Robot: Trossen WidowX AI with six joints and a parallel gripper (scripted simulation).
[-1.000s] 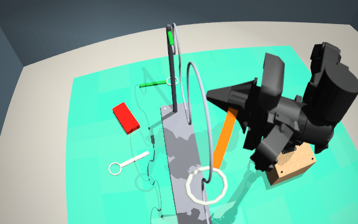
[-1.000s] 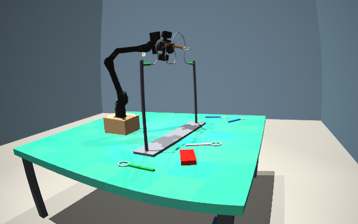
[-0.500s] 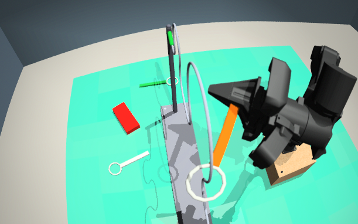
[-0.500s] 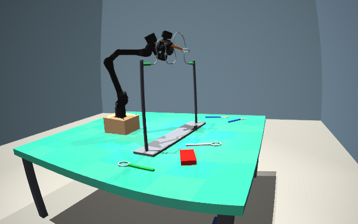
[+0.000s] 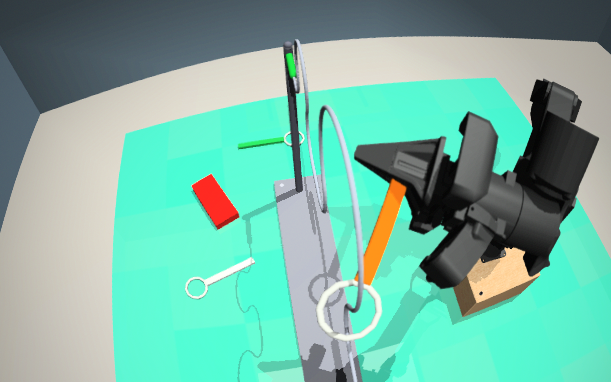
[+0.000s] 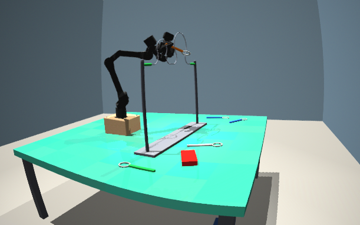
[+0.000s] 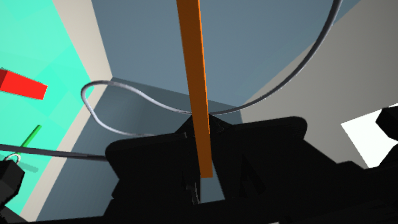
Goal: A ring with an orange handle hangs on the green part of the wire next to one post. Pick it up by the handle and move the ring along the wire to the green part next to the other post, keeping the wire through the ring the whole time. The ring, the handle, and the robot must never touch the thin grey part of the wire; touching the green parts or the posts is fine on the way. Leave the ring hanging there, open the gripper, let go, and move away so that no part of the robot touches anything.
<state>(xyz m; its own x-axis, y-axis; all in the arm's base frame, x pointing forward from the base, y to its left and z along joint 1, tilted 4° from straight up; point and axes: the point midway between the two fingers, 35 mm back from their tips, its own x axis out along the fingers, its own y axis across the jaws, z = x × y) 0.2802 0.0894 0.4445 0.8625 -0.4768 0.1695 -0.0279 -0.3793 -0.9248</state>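
My gripper is shut on the end of the orange handle. The white ring is at the handle's other end, around the wire below the tall loop, on the far post's side in the exterior view. The grey wire passes through it. The views do not settle whether they touch. One green part meets the near post; the other green part meets the far post. The ring is outside the wrist view.
The posts stand on a grey base. A red block, a white-handled ring, a green-handled ring and two blue-handled rings lie on the table. The arm stands on a wooden block.
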